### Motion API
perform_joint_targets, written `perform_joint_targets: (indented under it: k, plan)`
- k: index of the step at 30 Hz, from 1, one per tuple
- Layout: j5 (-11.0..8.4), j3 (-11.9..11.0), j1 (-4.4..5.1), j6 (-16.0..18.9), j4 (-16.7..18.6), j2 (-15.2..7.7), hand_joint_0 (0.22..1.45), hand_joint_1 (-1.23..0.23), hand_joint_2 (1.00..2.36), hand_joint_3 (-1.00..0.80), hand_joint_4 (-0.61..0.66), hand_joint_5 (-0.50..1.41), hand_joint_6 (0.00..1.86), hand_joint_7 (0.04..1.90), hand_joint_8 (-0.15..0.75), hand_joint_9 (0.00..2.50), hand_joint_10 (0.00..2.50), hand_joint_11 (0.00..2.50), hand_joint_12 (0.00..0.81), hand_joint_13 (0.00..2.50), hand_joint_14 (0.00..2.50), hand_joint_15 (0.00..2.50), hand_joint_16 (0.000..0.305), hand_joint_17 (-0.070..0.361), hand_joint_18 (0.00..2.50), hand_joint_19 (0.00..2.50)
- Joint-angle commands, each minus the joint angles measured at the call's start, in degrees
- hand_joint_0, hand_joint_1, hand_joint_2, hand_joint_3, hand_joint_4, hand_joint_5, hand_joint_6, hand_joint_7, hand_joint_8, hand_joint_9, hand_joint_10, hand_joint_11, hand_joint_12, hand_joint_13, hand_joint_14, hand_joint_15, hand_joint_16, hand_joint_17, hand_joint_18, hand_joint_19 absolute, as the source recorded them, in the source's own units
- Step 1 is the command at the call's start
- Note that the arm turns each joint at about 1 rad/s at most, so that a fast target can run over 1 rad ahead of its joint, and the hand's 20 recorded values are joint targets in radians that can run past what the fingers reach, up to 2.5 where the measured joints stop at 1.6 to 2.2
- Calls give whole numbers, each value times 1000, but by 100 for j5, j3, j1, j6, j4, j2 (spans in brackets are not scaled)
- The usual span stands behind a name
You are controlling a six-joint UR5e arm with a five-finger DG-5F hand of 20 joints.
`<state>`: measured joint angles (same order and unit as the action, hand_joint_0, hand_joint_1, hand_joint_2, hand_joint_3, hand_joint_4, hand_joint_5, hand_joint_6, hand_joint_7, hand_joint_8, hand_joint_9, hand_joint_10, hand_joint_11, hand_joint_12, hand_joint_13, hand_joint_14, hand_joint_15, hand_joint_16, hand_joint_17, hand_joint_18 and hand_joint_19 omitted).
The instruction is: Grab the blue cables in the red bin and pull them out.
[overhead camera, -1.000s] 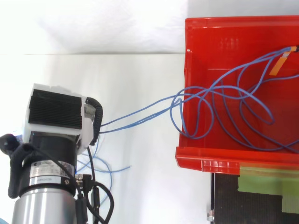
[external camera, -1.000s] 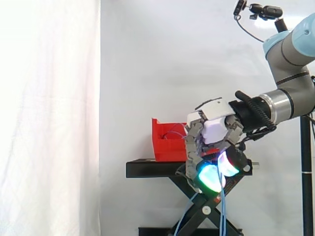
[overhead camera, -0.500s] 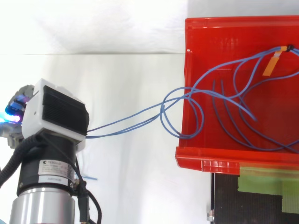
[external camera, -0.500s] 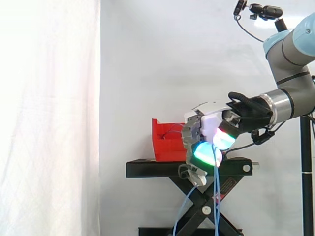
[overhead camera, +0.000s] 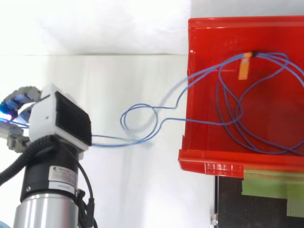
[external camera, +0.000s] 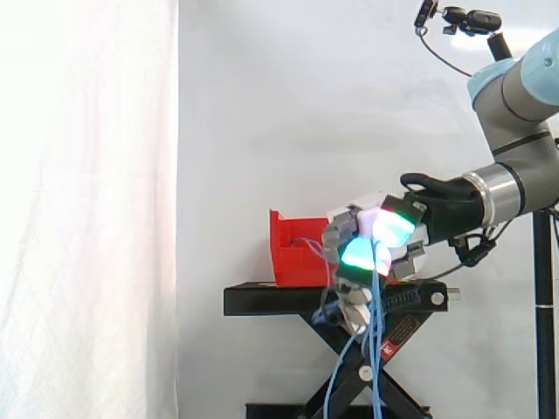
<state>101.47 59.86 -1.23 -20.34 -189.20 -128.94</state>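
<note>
Right of centre in the side view, the hand (external camera: pixel 398 251) reaches in from the right edge at about the height of the red bin (external camera: pixel 293 259), its fingers curled closed around the blue cables (external camera: pixel 373 367), and its green and cyan fingertips (external camera: pixel 357 253) face the camera. From that grip the cables hang straight down in front of the black stand (external camera: pixel 271 301) to the bottom edge of the frame. The bin sits on the left end of the stand's top, with a little blue cable visible inside it. At the left edge of the top view, the hand (overhead camera: pixel 59 122) lies well apart from the bin (overhead camera: pixel 209 167), which fills the upper right. The cables (overhead camera: pixel 140 118) run rightward from the hand, form one loop between hand and bin, cross the bin's left wall and spread in curves over its floor. An orange tag (overhead camera: pixel 244 70) sits on them near the bin's upper middle.
</note>
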Motion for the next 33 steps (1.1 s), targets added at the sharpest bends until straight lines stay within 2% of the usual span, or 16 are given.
perform_joint_targets:
  k: [1,12,17,19,24,25,28,29,30,31,33]
  plan:
    - [13,183,0,17,6,1,915,-791,1000,-1000,-40,771,863,618,230,991,24,916,330,922,26,686,41,91,680,562]
    - [22,227,9,-10,14,9,919,-795,1000,-1000,-35,768,866,607,233,1020,25,987,327,1056,29,858,40,90,753,573]
    - [22,227,0,-10,14,1,923,-796,1000,-1000,-33,765,865,610,235,1026,25,995,311,1185,28,1073,40,90,784,611]
    - [22,227,9,-10,14,1,925,-794,1000,-1000,-37,764,860,608,235,1022,23,996,288,1303,24,1300,40,90,816,644]
    - [31,236,0,-10,14,1,927,-797,1000,-1000,-24,765,851,609,240,1020,24,974,256,1464,7,1594,41,93,894,743]
    - [31,227,0,-10,14,1,927,-797,1000,-1000,-29,768,846,606,240,1027,24,985,259,1489,70,1668,42,94,920,772]
    - [31,227,0,-10,14,1,928,-796,1000,-1000,-30,769,838,614,240,1056,25,1019,259,1423,571,1536,41,92,980,876]
    - [31,227,9,-10,14,1,928,-796,1000,-1000,-29,769,839,612,240,1057,25,1027,257,1414,618,1530,41,92,985,886]
    - [31,227,9,-10,23,1,928,-796,1000,-1000,-35,769,835,617,239,1065,25,1044,254,1381,829,1469,40,91,1016,938]
    - [31,227,9,-10,23,1,928,-796,1000,-1000,-36,770,837,609,236,1066,25,1035,260,1377,847,1478,40,91,1016,950]
    - [40,227,9,-10,41,1,925,-797,1000,-1000,-39,766,836,615,238,1070,25,1041,261,1326,1247,1353,39,88,1068,1062]
